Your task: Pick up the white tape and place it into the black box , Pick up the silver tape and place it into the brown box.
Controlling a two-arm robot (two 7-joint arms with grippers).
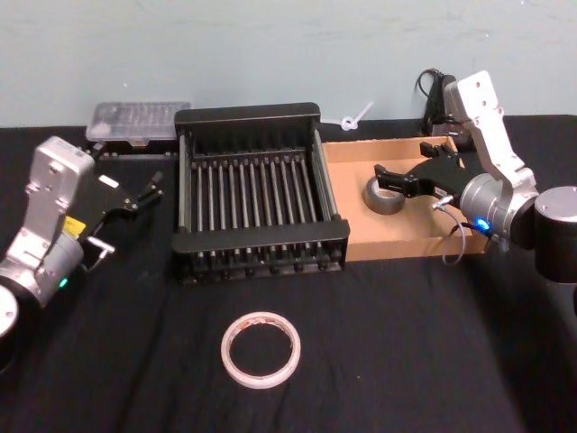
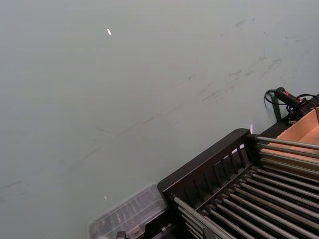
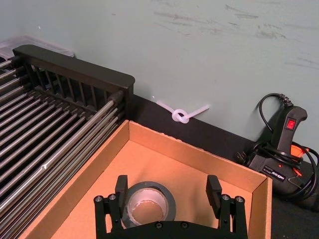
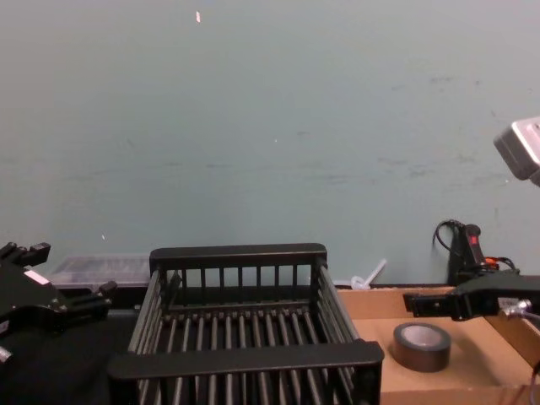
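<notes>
The white tape [image 1: 261,349] lies flat on the black cloth in front of the black box [image 1: 252,144], a slatted crate with nothing in it, also in the chest view [image 4: 240,257] and the left wrist view [image 2: 204,162]. The silver tape [image 1: 385,197] rests on the floor of the brown box [image 1: 356,244] to the crate's right. My right gripper [image 1: 407,164] hovers open just above that roll [image 3: 149,204], one finger [image 3: 121,185] on each side of it, not touching. My left gripper [image 1: 126,216] is open at the far left, holding nothing.
A clear plastic case [image 1: 138,122] sits behind the crate's left corner. A corded power tool [image 3: 281,154] and a knotted white tie [image 3: 180,115] lie against the wall behind the brown box. Open black cloth surrounds the white tape.
</notes>
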